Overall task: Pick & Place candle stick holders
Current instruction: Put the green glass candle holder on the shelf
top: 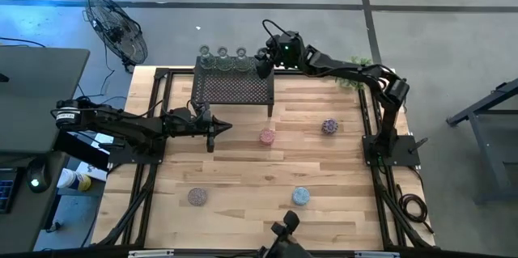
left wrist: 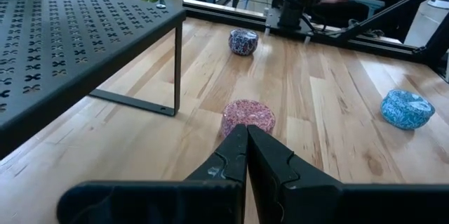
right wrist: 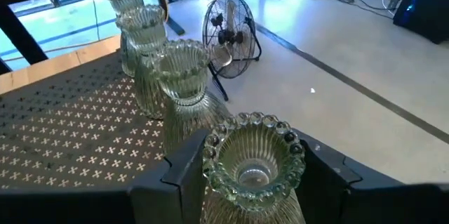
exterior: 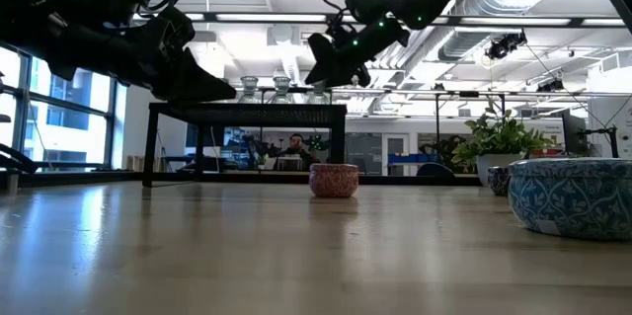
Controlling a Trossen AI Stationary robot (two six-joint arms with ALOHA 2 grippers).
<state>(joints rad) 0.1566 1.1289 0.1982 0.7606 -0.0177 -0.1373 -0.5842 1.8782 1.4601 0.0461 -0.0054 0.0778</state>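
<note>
Black mesh rack [top: 233, 88], right hand [right wrist: 254, 182] gripping upright clear glass holder [right wrist: 254, 159], mouth up.

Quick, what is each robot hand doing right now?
Left hand: closed, holding nothing.
Right hand: gripping a clear glass candle holder at the black rack.

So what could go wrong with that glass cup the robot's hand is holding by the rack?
The right hand grips a clear glass holder at the rack's back edge, close to three others. It might bump that row. Set too near the edge, the holder could tip off toward the floor, and ribbed glass might slip. The left hand waits shut near the pink holder.
</note>
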